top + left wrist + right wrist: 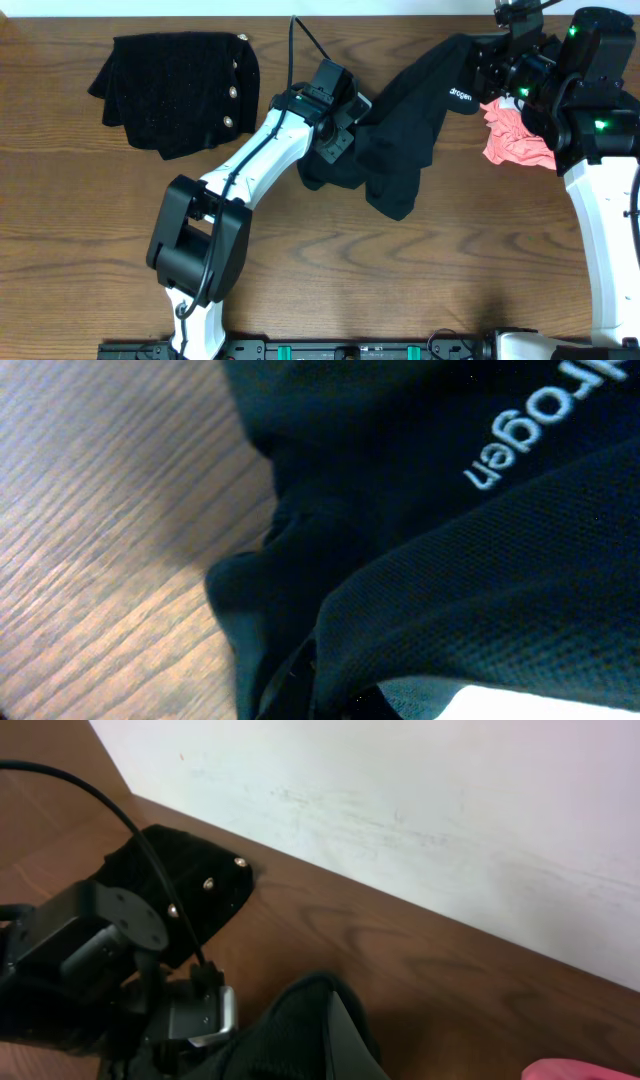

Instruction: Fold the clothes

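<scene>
Garment in hand: black shirt (405, 150) with pale lettering (530, 435), strung in a loose diagonal between the two arms. Its lower part was bunched on the counter (420, 290) and its upper corner was raised toward the far right.
Right jaws: hidden under cloth in the wrist view. Closed on the shirt's upper edge, judging by how the fabric rose to them off the wood.
Left jaws: buried in the shirt's left side (wrist view was dark cloth with pale lettering, bare wood at left). Cannot tell whether they gripped or merely rested there.
Folded pile: dark buttoned garment (180, 90), far left, well apart from the work.
Waiting: pink cloth (515, 138), crumpled just beside the shirt's raised end.
Step, as I read it: spreading the shirt flat ahead of any fold.
How to do it well: make sure the left side has a firm hold on one layer, not a wad. Draw the two holds apart until the slack goes, keeping them level. Lower the hanging edge to the wood first, then the rest.
Watch for: the pink cloth snagging and dragging along, so lay the shirt toward the open middle.
</scene>
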Controlling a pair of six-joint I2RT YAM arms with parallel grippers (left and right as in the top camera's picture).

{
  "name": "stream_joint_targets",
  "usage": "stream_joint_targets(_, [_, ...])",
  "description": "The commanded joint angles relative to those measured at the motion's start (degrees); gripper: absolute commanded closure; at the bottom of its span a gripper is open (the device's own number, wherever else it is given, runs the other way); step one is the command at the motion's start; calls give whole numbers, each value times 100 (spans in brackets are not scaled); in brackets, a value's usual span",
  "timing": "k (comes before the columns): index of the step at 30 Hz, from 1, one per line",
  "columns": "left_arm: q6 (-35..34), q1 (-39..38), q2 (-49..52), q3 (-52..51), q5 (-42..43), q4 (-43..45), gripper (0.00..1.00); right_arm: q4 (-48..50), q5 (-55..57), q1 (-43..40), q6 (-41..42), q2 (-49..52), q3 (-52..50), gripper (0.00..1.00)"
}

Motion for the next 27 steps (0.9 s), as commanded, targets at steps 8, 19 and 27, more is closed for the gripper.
stream_joint_targets(8, [-411,72,-2286,293,-839,79,94,61,-87,-278,-76,-179,105,97])
stream_joint_targets(19, [-586,673,-4271,297,-839,376,94,-354,297,-673,-85,-925,721,99])
stream_joint_targets(27, [-935,820,-5075,297,-837,439,94,-966,350,-1019,-85,-1609,1255,99])
